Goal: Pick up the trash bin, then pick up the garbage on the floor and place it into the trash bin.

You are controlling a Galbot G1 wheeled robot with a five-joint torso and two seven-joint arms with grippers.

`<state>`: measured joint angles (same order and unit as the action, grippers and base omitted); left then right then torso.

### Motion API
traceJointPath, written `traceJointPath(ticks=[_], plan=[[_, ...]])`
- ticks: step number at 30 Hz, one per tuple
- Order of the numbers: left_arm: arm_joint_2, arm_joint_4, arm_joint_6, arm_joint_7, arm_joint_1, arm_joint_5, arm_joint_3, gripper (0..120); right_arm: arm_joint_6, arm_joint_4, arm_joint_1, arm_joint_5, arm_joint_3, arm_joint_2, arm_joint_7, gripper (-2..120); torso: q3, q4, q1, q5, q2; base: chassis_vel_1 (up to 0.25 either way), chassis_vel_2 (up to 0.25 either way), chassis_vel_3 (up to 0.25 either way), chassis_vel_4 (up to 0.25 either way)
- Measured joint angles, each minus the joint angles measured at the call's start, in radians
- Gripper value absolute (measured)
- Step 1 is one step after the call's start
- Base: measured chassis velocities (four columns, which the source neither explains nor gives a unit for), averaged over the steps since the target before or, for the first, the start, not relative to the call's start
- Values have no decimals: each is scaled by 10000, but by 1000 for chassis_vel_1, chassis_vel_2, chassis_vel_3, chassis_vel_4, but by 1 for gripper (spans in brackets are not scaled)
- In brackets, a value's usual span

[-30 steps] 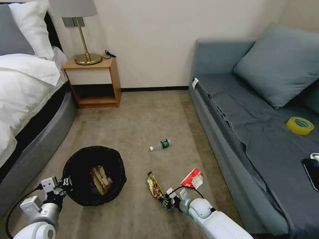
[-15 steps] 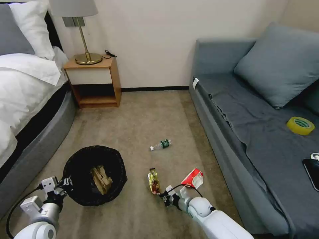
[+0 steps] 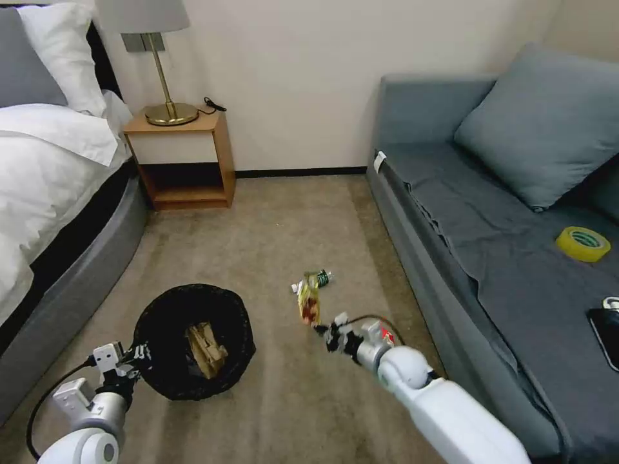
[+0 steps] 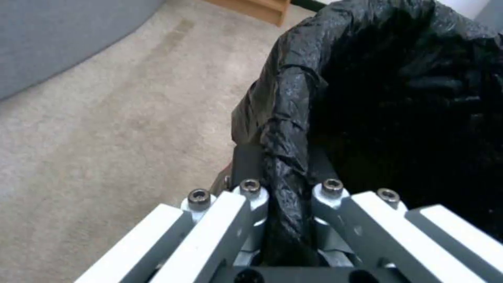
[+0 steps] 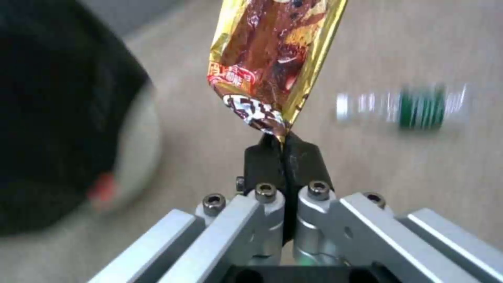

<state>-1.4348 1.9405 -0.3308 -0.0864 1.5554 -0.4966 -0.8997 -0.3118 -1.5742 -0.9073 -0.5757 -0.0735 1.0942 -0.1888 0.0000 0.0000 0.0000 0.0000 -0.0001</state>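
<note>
We can read no text: the gold wrapper (image 5: 272, 67) carries print (too blurred to make out).

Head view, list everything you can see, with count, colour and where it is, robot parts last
Trash bin: one, black bag lining, on carpet near the bed.
Crumpled paper: one, tan, inside the bin.
Wrapper: one, gold, hanging from the right gripper.
Bottle: one, clear with green label, on carpet.
Bed: one, white linen, robot's left.
Nightstand: one, wooden, against the wall.
Lamp: one, brass base, on nightstand.
Sofa: one, grey-blue, robot's right.
Tape roll: one, yellow, on sofa.
Phone: one, black, on sofa.
Left gripper: shut on the bin's rim.
Right gripper: shut on the wrapper.
</note>
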Motion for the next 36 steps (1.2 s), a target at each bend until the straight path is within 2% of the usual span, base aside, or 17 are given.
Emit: traceJointPath(ticks=[2, 3, 6, 12, 15, 18, 23, 28, 36], plan=[[-24, 62, -38, 41, -16, 12, 136, 4, -126, -891, 104, -351, 5, -339, 95, 0, 0, 0, 0, 0, 0, 0, 0, 0, 0], [-24, 62, -38, 41, -16, 12, 136, 4, -126, -891, 104, -351, 5, -339, 95, 0, 0, 0, 0, 0, 0, 0, 0, 0, 0], [-66, 167, -100, 87, -40, 98, 398, 4, -402, -2336, 218, -902, -154, -811, 247, 0, 0, -1, 0, 0, 0, 0, 0, 0, 0], [-114, 267, -153, 110, -41, 180, 608, 4, -808, -3569, 285, -1331, -598, -1056, 464, 0, 0, -1, 0, 1, 0, 0, 0, 0, 0], [-144, 358, -177, 117, 14, 224, 699, 4, -1004, -4528, 536, -1449, -1460, -1226, 534, 0, 0, 0, 0, 0, 0, 0, 0, 0, 0], [-172, 411, -186, 120, 57, 227, 754, 4, -1115, -4919, 830, -1509, -2130, -1266, 570, 0, 0, 0, 0, 0, 0, 0, 0, 0, 0], [-274, 524, -199, 121, 151, 294, 910, 4, -1179, -4911, 1690, -1626, -3549, -1168, 804, 0, 0, 1, 0, -1, 1, 0, 0, 0, 0], [-319, 582, -202, 113, 200, 331, 969, 4, -1225, -4591, 2179, -1699, -4268, -969, 905, 0, 0, 0, 0, -1, 0, 0, 0, 0, 0], [-319, 684, -186, 6, 354, 256, 880, 4, -1250, -3297, 2709, -1683, -5314, -320, 1115, 0, 0, 1, 0, -1, 0, 0, 0, 0, 0]])
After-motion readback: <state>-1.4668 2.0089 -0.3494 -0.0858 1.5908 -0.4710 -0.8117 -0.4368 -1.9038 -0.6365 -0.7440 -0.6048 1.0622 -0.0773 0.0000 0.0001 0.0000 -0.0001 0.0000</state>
